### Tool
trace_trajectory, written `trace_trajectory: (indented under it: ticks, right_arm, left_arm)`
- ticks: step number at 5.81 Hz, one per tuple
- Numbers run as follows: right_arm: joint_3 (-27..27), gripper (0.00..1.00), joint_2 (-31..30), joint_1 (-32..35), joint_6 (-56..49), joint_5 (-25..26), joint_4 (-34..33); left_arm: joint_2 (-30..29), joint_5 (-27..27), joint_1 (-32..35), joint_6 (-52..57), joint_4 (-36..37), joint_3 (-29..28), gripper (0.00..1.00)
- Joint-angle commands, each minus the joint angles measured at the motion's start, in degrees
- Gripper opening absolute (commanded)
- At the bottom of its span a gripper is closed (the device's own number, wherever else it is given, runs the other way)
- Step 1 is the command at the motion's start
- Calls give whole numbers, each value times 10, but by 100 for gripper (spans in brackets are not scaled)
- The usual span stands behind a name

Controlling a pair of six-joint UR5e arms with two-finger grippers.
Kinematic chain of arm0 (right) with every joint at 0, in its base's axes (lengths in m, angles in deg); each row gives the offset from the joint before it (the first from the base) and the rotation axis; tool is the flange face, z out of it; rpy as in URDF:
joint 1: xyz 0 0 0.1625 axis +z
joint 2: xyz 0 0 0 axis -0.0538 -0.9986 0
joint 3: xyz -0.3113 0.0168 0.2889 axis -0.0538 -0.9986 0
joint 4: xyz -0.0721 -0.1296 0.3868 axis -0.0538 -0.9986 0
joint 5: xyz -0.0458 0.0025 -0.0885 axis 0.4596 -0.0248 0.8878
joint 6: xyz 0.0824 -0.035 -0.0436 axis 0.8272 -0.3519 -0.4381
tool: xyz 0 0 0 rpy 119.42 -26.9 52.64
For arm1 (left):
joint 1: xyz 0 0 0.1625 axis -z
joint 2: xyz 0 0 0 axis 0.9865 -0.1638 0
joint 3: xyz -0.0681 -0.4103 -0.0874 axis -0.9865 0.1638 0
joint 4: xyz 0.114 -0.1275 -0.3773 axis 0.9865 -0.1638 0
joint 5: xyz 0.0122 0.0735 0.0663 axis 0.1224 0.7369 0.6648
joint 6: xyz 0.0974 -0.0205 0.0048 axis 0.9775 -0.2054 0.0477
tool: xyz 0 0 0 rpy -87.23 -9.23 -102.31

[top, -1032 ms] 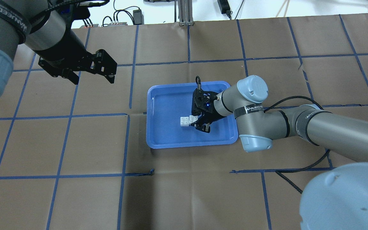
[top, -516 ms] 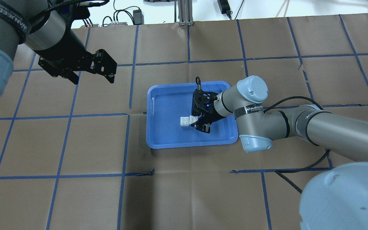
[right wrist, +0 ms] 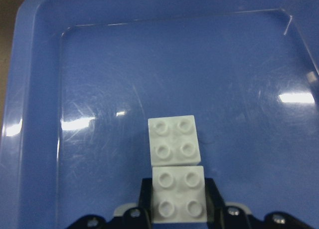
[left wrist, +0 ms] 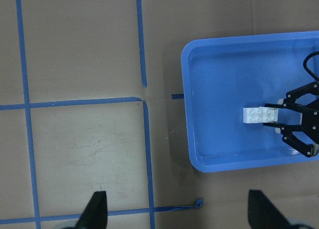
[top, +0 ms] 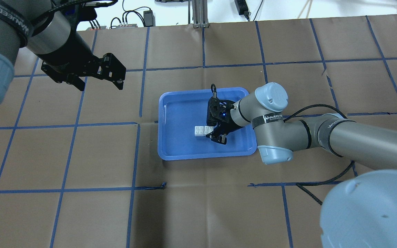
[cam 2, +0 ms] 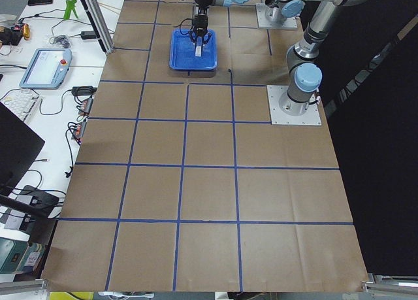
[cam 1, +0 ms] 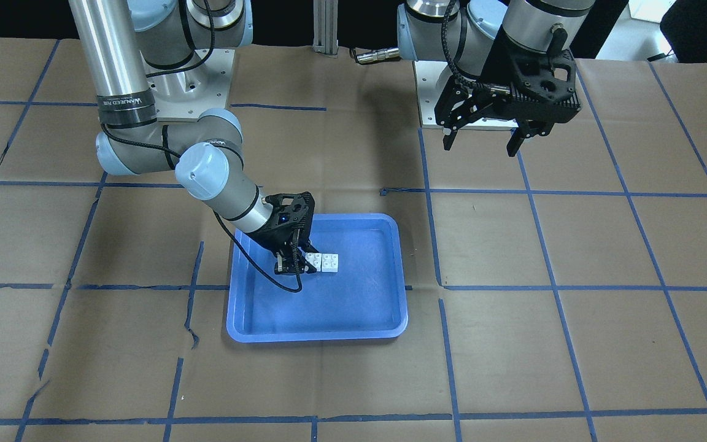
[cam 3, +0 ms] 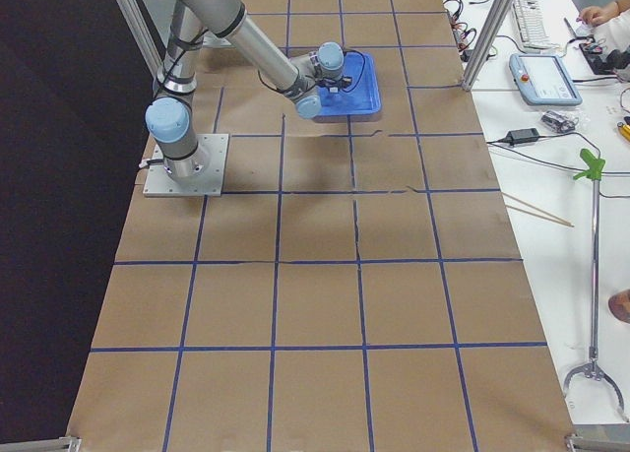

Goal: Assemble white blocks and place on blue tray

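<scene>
Two white blocks lie side by side and touching on the floor of the blue tray (top: 205,155); whether they are locked together I cannot tell. My right gripper (top: 216,134) is low in the tray, shut on the nearer white block (right wrist: 178,194), with its fingers (right wrist: 213,194) on either side. The other white block (right wrist: 174,140) sits just beyond it, slightly offset. In the front view the pair (cam 1: 323,261) is beside the right gripper (cam 1: 292,263). My left gripper (top: 98,82) is open and empty, raised over the table to the tray's far left.
The tray's rim (cam 1: 316,334) rises around the blocks. Brown paper with blue tape lines (top: 136,155) covers the table. A black cable (top: 322,182) trails from the right arm. The arm bases (cam 1: 194,73) stand at the robot's side.
The held block was tilted up and now sits level beside the other block. The right arm has shifted slightly. The left arm has not moved.
</scene>
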Motion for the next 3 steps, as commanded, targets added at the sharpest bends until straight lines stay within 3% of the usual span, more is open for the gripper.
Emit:
trace_trajectory:
  ticks: [1, 3]
  right_arm:
    - [-1, 33, 2, 0, 0, 0, -1]
    - [-1, 33, 1, 0, 1, 0, -1]
  left_arm:
    - [0, 1, 1, 0, 0, 0, 99]
    - [0, 1, 1, 0, 0, 0, 99]
